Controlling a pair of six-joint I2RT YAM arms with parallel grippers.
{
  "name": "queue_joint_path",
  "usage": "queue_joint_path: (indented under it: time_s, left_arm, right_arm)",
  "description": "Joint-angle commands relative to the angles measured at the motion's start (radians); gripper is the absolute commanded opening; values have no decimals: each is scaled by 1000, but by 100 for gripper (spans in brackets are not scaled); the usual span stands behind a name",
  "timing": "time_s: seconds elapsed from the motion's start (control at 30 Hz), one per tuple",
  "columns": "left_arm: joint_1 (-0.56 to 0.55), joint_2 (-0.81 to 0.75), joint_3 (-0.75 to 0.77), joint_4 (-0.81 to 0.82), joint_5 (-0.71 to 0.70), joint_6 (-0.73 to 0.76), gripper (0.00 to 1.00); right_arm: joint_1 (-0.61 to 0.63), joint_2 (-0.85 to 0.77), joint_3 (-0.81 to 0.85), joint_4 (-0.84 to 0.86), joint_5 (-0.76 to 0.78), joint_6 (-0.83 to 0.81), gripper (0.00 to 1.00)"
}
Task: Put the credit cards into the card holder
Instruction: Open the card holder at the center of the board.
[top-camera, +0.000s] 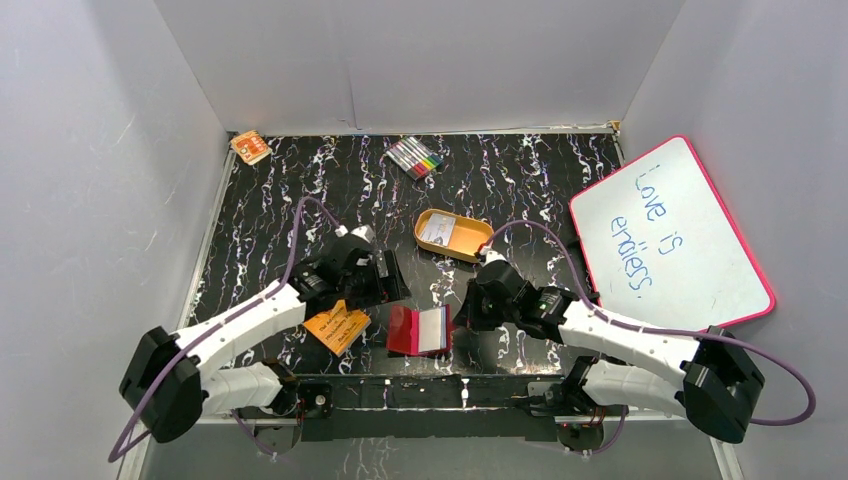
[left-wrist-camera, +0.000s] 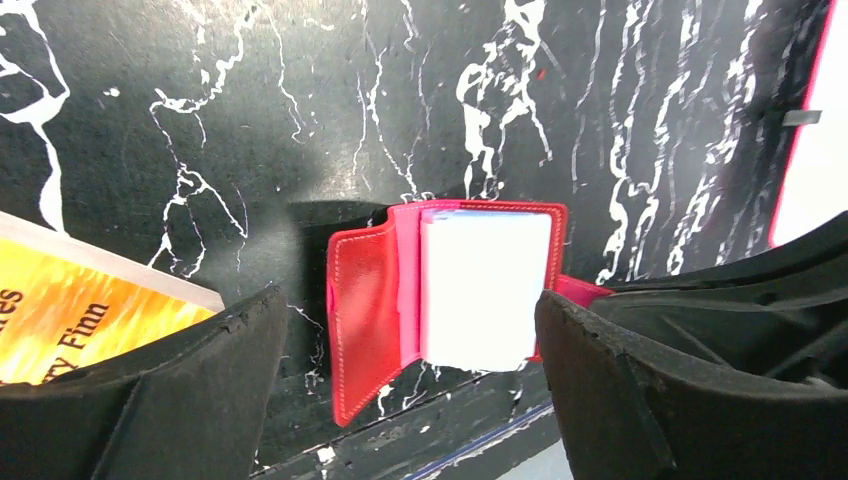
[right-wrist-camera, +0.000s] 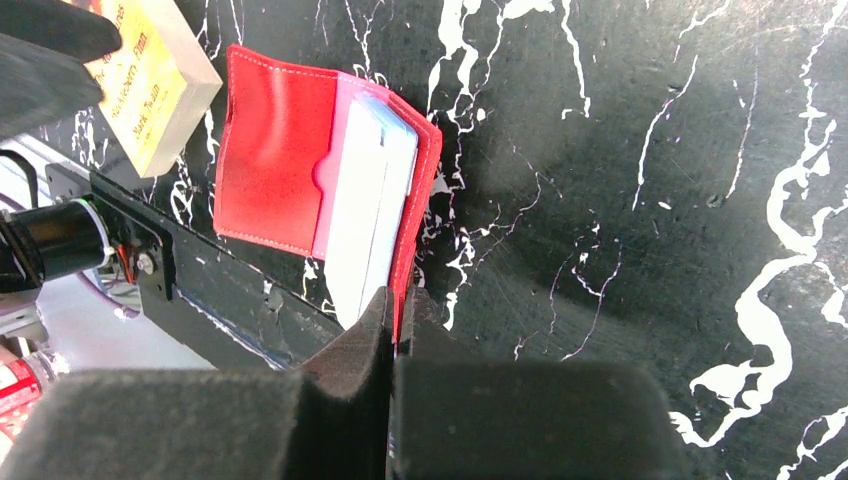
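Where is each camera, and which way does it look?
Top: above and behind the arms, looking down on the table; both arms show.
Left wrist: on the left arm, facing the red wallet holding a pale card; open left end effector shows.
Right wrist: on the right arm, facing the table; shut right end effector pinches the wallet's edge.
Shared: every view shows the wallet.

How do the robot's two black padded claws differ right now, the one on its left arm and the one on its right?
The left gripper stands wide open and holds nothing; the right gripper is shut. The left is clear of the small red fold-over wallet, which is held open above the table; the right pinches that wallet's edge. Both are black two-finger claws close to the wallet.
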Motion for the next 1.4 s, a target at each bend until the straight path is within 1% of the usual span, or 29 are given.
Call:
queue_joint_path:
  time_s: [0.0,0.07,0.13,0.2,0.3,0.4,0.77,0.83,1.13,1.37]
  left_arm:
    - [0,-85,29,-58,-91,-42,91]
    - [2,-120,7,4,-58,-37,91]
    - [1,-146,-15,70,25,-43,91]
    - [1,-147,-28,144,121,-42,89]
    - [1,-88,-21,199,228,-44,84]
    - [-3,-15,-17,199,277,-31,80]
    - [-20,110,-59,244,312,-5,67]
    - [-25,123,-58,253,317,-2,67]
    - [-51,172,-33,263,307,31,73]
    - [-63,219,-20,250,288,59,73]
  right_arm:
    - [-1,-33,42,26,-30,-24,0]
    - [-1,-44,36,50,-62,-22,0]
    - [-1,-56,30,78,-78,-21,0]
    - [0,-76,17,110,-88,-15,0]
    - [-1,-91,3,140,-90,-9,0]
    - [0,-92,-1,131,-83,-6,0]
    - [-1,-101,-38,121,-62,4,0]
    - [-1,-98,-40,120,-62,3,0]
    - [0,-88,-25,118,-57,-9,0]
    - [-1,-88,-11,112,-55,-15,0]
